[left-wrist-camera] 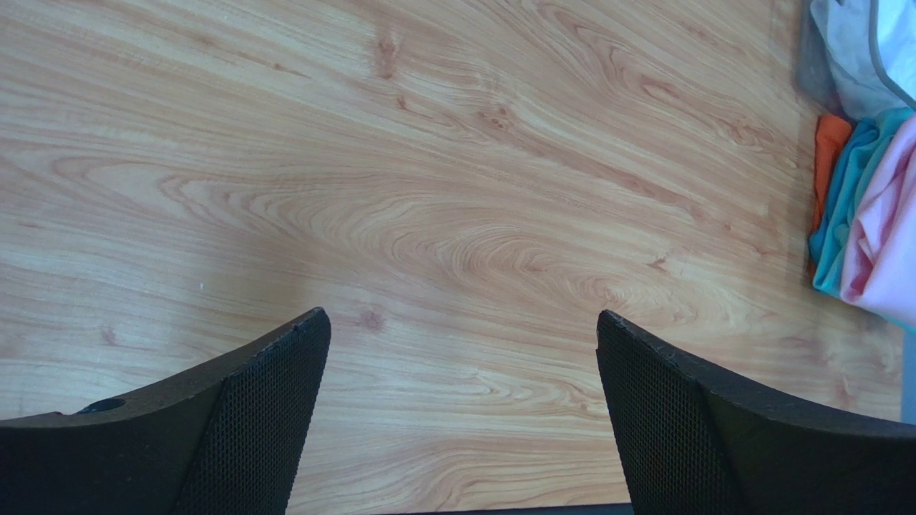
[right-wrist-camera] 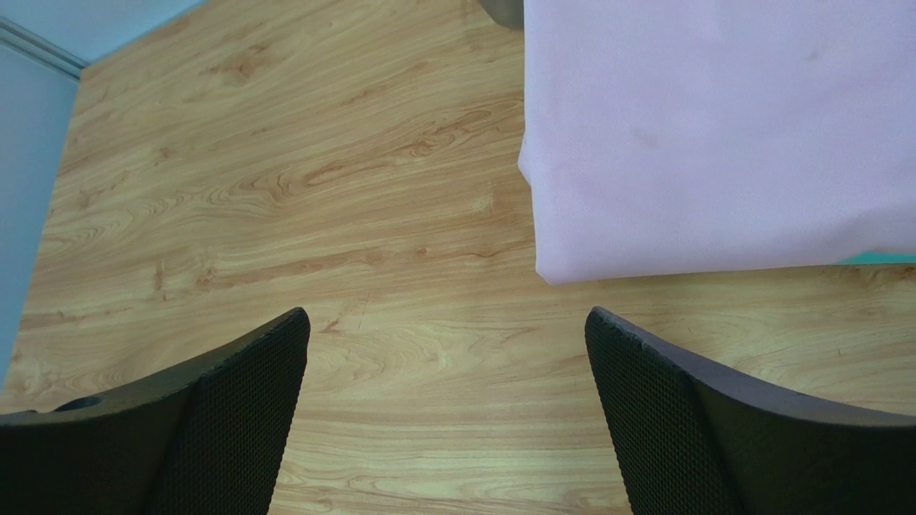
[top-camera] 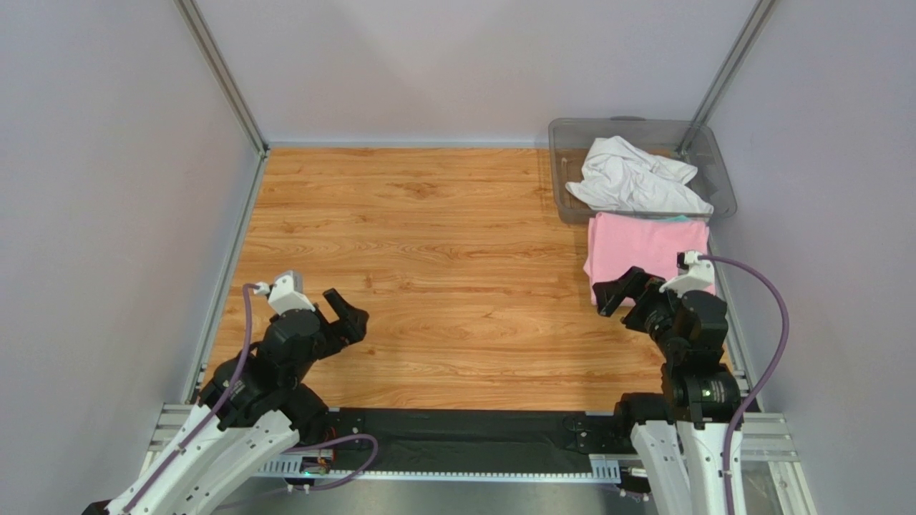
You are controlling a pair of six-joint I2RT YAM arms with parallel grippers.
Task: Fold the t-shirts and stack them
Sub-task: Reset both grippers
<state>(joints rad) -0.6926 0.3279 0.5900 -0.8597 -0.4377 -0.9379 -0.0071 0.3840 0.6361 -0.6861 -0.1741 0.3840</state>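
White t-shirt (top-camera: 634, 177) crumpled in the clear bin (top-camera: 560, 161); folded pink t-shirt (top-camera: 648, 245) just outside it, over a teal t-shirt (left-wrist-camera: 855, 182). Right gripper (top-camera: 624, 292) nearby, left gripper (top-camera: 349, 314) well off, both gaping wide, empty.

The light wood-grain table (top-camera: 430, 236) carries a clear grey plastic bin (top-camera: 561, 145) in the upper right of the top view. Just below the bin in the frame lies a folded stack: a light pink cloth t-shirt (top-camera: 645, 245) over a teal t-shirt (left-wrist-camera: 849, 193), with an orange cloth edge (left-wrist-camera: 829, 145) showing beside the teal.
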